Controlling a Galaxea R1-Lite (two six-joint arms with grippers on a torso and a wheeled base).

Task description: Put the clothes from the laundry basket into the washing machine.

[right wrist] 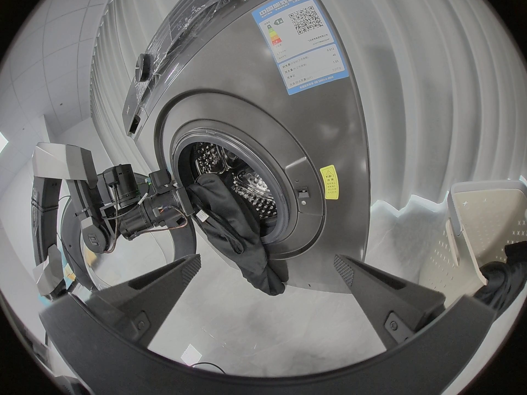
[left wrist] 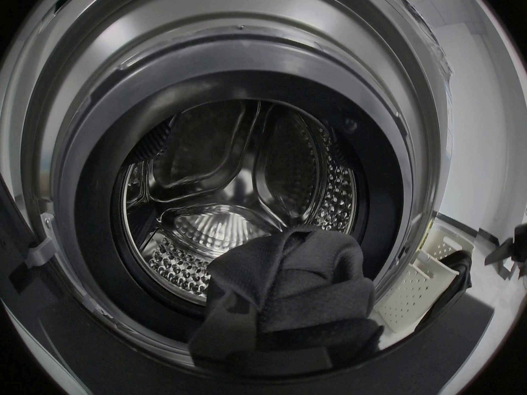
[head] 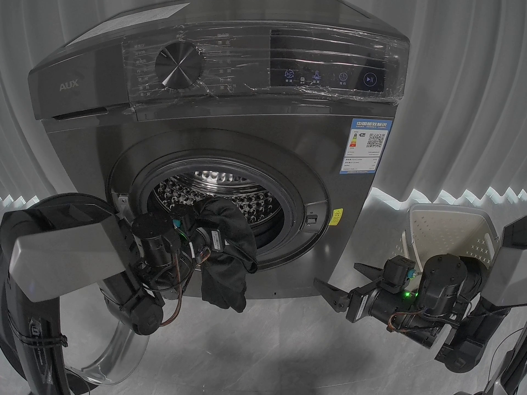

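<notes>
A black garment [head: 225, 259] hangs from my left gripper [head: 211, 237] at the lip of the washing machine's open drum [head: 219, 193]; its upper part lies inside the opening and its lower part droops over the front rim. The left gripper is shut on the garment, with its fingers hidden under the cloth. In the left wrist view the garment [left wrist: 291, 297] bunches up in front of the bare steel drum [left wrist: 236, 193]. My right gripper [head: 343, 283] stands open and holds nothing, low in front of the machine's right side; its fingers [right wrist: 164, 286] spread wide. The white laundry basket [head: 444, 231] stands to the right.
The round door [head: 110, 352] hangs open at the lower left beside my left arm. A dark cloth [right wrist: 505, 281] drapes over the basket rim [right wrist: 466, 231]. White curtains [head: 466, 111] surround the machine. Grey floor [head: 274, 341] lies free before it.
</notes>
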